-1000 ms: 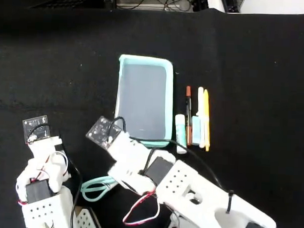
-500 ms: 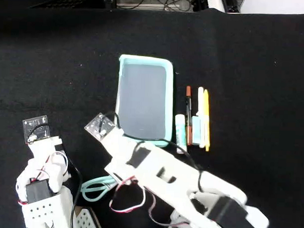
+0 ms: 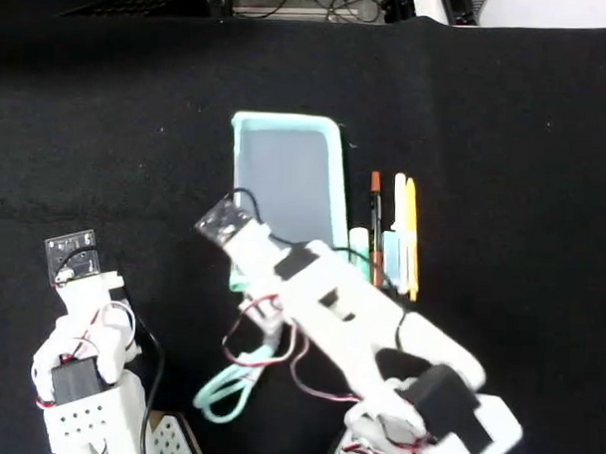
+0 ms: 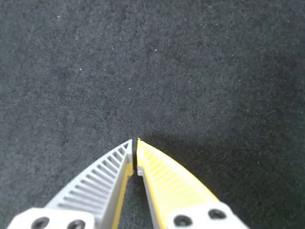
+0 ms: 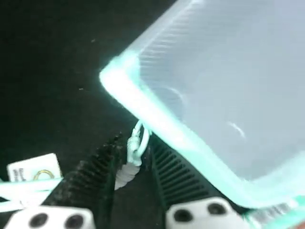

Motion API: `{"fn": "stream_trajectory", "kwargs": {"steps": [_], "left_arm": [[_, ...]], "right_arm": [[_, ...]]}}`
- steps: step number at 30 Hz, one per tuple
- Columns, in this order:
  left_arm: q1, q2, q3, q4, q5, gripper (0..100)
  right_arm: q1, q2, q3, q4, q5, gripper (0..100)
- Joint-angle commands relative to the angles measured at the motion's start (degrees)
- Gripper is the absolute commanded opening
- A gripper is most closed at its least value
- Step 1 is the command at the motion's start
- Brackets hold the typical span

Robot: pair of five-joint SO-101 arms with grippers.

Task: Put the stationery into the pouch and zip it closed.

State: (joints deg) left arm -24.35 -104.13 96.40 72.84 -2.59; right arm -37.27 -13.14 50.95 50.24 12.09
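Nearest, the left gripper (image 4: pixel 135 143) hangs over the bare black table (image 4: pixel 200 67) with jaws pressed together on nothing, and farther on the right gripper (image 5: pixel 133 162) narrows its jaws around, seemingly pinching, the zipper pull (image 5: pixel 137 143) at the near corner of the teal pouch (image 3: pixel 285 177), with the pens (image 3: pixel 392 235) just beside it.

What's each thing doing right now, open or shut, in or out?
pouch: lying flat, zip unclear
pens: outside, beside the pouch
glue stick: outside, beside the pens
right gripper: shut on the zipper pull
left gripper: shut, empty
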Motion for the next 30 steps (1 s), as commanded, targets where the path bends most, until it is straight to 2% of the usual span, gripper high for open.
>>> {"fn": "stream_trajectory", "kwargs": {"steps": [1, 8, 15, 21, 27, 30], "left_arm": [[-0.4, -0.1, 0.9, -0.2, 0.5, 3], [-0.4, -0.1, 0.9, -0.2, 0.5, 3], [-0.4, -0.1, 0.9, -0.2, 0.5, 3], [-0.4, -0.1, 0.9, -0.2, 0.5, 3], [-0.4, -0.1, 0.9, -0.5, 0.5, 3], [0.9, -0.3, 0.9, -6.1, 0.2, 3]], "right_arm": [[1.8, -5.6, 1.2, 0.5, 1.5, 2.5], [-1.5, -7.3, 4.7, 0.2, 1.4, 24.6], [-8.3, -7.3, 4.5, -2.6, -1.8, 22.1], [-6.2, -7.3, 5.0, -4.7, -3.3, 20.8], [-4.5, -7.3, 6.1, -2.8, -3.0, 8.3], [-4.4, -7.3, 6.9, -2.6, -3.0, 9.0]]}}
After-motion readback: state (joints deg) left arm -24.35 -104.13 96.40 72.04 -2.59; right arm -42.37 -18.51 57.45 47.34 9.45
